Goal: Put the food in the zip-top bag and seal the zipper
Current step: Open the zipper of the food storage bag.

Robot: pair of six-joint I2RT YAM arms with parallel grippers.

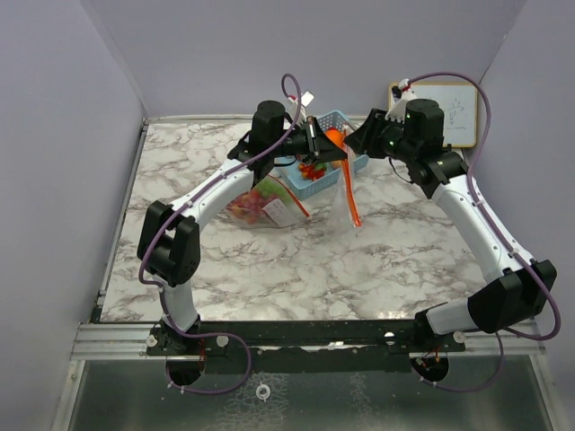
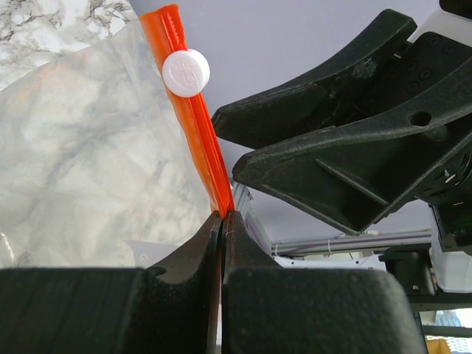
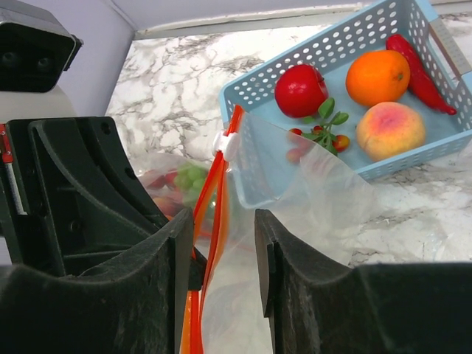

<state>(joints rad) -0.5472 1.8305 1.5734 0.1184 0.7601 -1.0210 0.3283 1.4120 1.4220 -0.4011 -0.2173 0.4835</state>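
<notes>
My left gripper [image 1: 316, 144] [image 2: 223, 215] is shut on the orange-red zipper [image 2: 195, 125] of a clear zip-top bag [image 2: 96, 147] and holds it up over the table. The zipper has a white slider [image 2: 186, 72] [image 3: 227, 145]. The bag [image 1: 341, 202] hangs down with its zipper [image 1: 351, 202] slanting. My right gripper [image 1: 357, 142] [image 3: 221, 221] is open, its jaws either side of the zipper [image 3: 214, 192], close to the left gripper. A red apple [image 3: 301, 90], an orange [image 3: 377, 77], a peach [image 3: 390, 130] and small red pieces with green stems [image 3: 321, 129] lie in the blue basket [image 3: 258, 92].
The blue basket [image 1: 337, 121] stands at the back, behind both grippers. A long red pepper [image 3: 419, 66] lies in it. A second clear bag [image 1: 256, 202] [image 3: 173, 184] holding red and green food lies on the marble table left of the hanging bag. A whiteboard [image 1: 454, 112] leans at the back right.
</notes>
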